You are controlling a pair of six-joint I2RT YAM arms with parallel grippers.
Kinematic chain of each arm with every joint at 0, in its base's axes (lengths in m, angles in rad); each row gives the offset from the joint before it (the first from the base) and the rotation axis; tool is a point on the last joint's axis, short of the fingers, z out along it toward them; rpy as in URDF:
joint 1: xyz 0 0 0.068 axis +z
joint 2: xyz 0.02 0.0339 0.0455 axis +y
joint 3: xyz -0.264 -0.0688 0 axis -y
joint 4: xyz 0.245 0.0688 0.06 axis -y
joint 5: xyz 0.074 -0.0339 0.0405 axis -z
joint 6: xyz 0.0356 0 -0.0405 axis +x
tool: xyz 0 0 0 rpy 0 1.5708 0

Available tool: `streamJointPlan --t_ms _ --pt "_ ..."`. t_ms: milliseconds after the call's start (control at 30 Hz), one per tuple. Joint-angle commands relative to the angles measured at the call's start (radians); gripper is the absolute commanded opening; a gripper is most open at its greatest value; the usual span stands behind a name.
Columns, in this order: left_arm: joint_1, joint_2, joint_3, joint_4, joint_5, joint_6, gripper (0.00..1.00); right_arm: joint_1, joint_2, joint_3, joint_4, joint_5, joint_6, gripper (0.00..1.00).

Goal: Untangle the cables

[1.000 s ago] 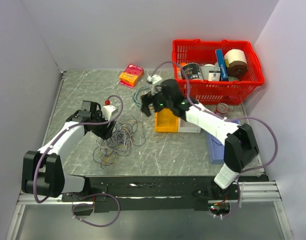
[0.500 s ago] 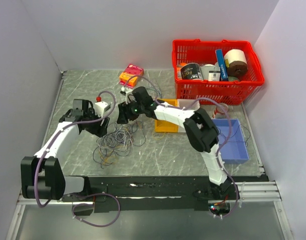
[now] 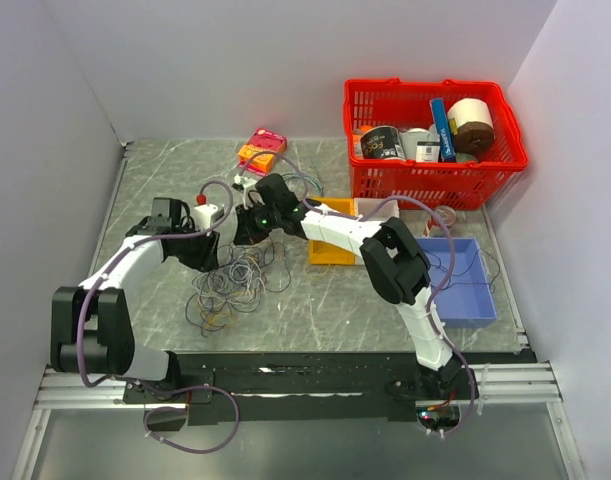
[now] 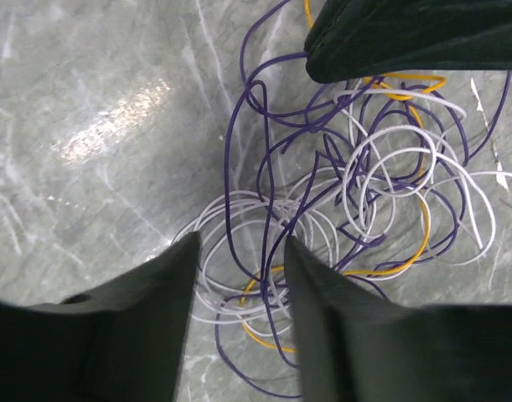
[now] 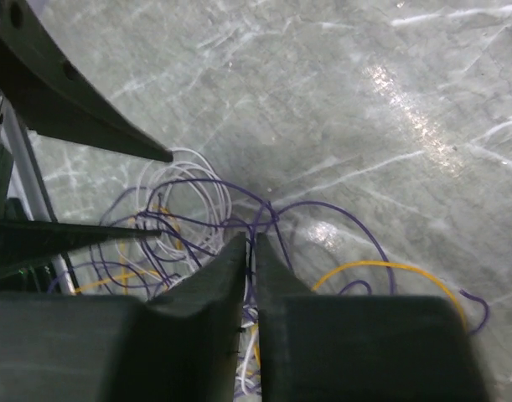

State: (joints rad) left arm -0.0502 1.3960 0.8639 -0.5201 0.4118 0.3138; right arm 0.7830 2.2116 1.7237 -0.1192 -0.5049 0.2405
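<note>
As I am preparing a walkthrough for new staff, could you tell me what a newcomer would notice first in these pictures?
The cables, a loose snarl of purple, white and yellow strands left of centre on the grey table, catch the eye first, both arms reaching into them. The jaws of the left arm stand open over the strands; those of the right arm are almost closed. The red basket at the far right comes next.

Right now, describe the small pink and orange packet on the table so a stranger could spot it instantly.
Find the red plastic basket at the back right of the grey marbled table, then look left along the back edge. There lies a small flat pink and orange packet, farther back than the tangle of thin loose cables. Nothing else there is bright pink.
</note>
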Motion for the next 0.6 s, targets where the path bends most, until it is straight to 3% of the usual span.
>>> streamJointPlan --t_ms 0,100,133,367,567 --pt "0.003 0.035 0.026 0.014 0.068 -0.001 0.40 0.007 0.003 0.082 -0.052 0.023 -0.027 0.00" --pt "0.003 0.057 0.027 0.000 0.084 0.011 0.19 0.007 -0.055 0.077 -0.080 0.038 -0.050 0.00" --pt "0.003 0.061 0.026 0.003 0.082 0.011 0.02 0.006 -0.113 0.057 -0.080 0.048 -0.059 0.00" --pt "0.012 0.024 -0.002 0.012 0.058 0.027 0.01 -0.005 -0.427 0.002 -0.105 0.209 -0.107 0.00" --pt "0.016 0.012 -0.009 0.005 0.025 0.041 0.01 -0.011 -0.613 0.085 -0.131 0.339 -0.167 0.00"
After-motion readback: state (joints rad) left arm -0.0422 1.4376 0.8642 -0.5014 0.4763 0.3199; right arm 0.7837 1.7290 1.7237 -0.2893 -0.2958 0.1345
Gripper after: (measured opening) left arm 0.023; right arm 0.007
